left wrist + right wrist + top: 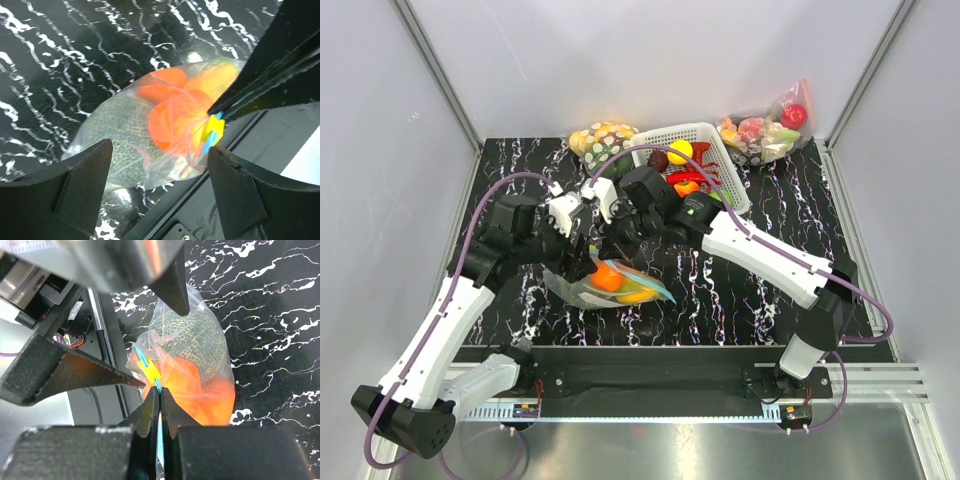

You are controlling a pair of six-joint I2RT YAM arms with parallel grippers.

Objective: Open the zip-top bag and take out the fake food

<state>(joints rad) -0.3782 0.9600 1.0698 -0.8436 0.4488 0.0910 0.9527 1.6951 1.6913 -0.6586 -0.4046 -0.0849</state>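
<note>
The clear zip-top bag (pixel 612 285) hangs from my right gripper above the table, with the fake food inside. A dark green netted ball (pixel 192 337), orange fruits (pixel 210 395) and a yellow-green piece (pixel 220 75) show through the plastic. My right gripper (pixel 160 390) is shut on the bag's teal zip strip (pixel 141 359), just behind a yellow slider (pixel 150 371). My left gripper (pixel 160 147) is open. Its jaws stand on either side of the bag's mouth end, and the slider (pixel 214 127) sits close to its right finger (pixel 235 185). Nothing is pinched between those jaws.
At the back stands a white basket (pixel 715 140) holding red chillies and other pieces. Left of it is a bag of spotted items (pixel 600 140), and at the back right a bag with a red apple (pixel 770 130). The black front rail (pixel 660 355) runs along the table's front edge.
</note>
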